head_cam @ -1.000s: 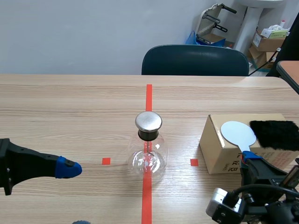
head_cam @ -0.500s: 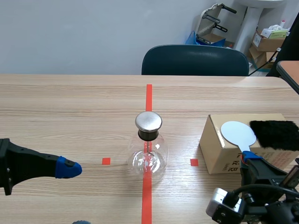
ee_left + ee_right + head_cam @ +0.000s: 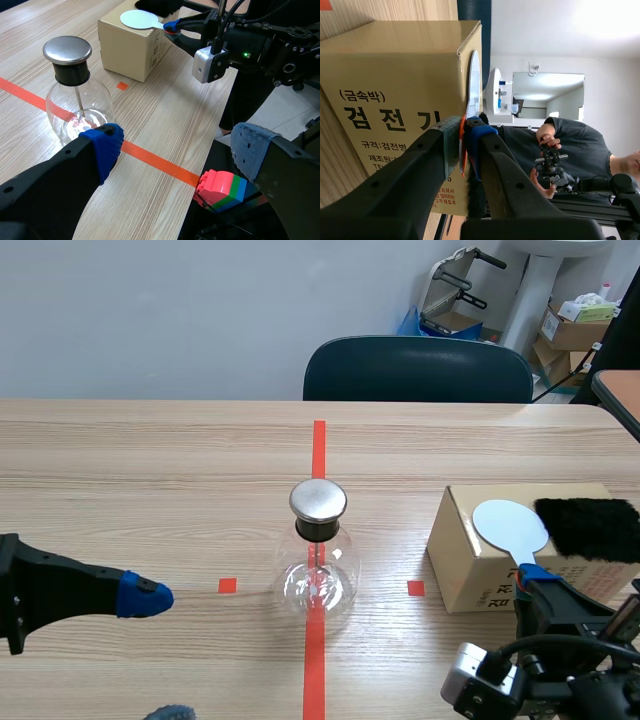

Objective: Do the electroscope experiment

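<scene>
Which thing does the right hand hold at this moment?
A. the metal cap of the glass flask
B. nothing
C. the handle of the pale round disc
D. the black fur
C: in the right wrist view the right hand is shut on the thin handle of the pale disc, which lies on top of the cardboard box.

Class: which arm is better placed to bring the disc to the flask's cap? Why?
Right: the right gripper is shut on the disc's handle; the left gripper is open, empty, beside the flask.
</scene>
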